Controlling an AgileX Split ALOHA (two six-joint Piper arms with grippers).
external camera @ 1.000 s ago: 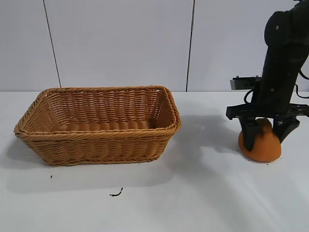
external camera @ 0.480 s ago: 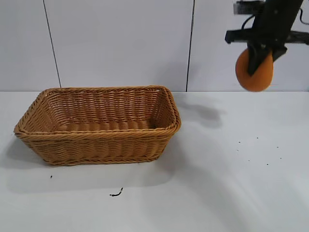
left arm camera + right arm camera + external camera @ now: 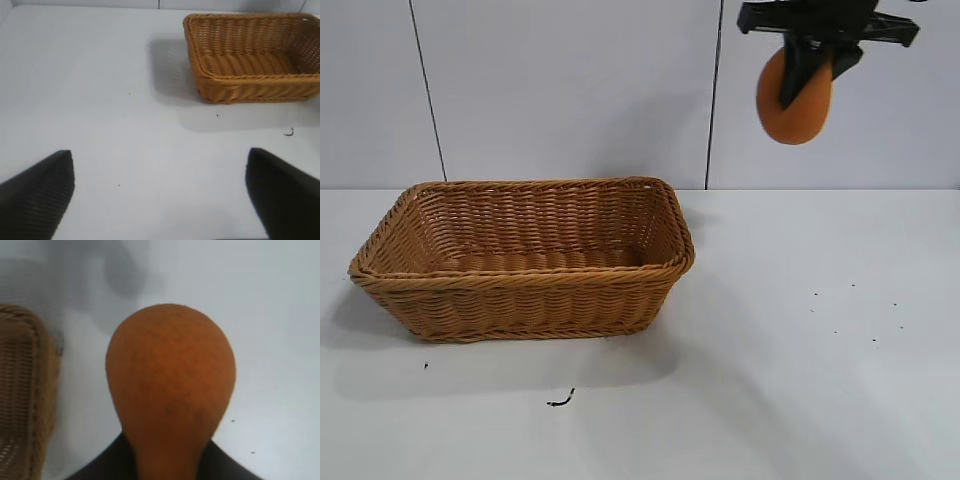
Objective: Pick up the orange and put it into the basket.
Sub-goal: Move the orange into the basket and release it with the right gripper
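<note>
The orange (image 3: 794, 100) is a dull orange-brown fruit. It hangs high above the table at the upper right of the exterior view, held by my right gripper (image 3: 810, 70), which is shut on its narrow top. It fills the middle of the right wrist view (image 3: 170, 375). The tan wicker basket (image 3: 525, 290) stands on the table at the left, below and to the left of the orange; its corner shows in the right wrist view (image 3: 25, 390). My left gripper (image 3: 160, 200) is open and empty over bare table, away from the basket (image 3: 250, 90).
The white table (image 3: 800, 380) carries a small dark scrap (image 3: 560, 400) in front of the basket and a few dark specks (image 3: 875, 340) at the right. A panelled wall stands behind.
My right gripper lifted the orange off the table at the right, raised it high, and has moved it left toward the basket. The basket has not moved.
</note>
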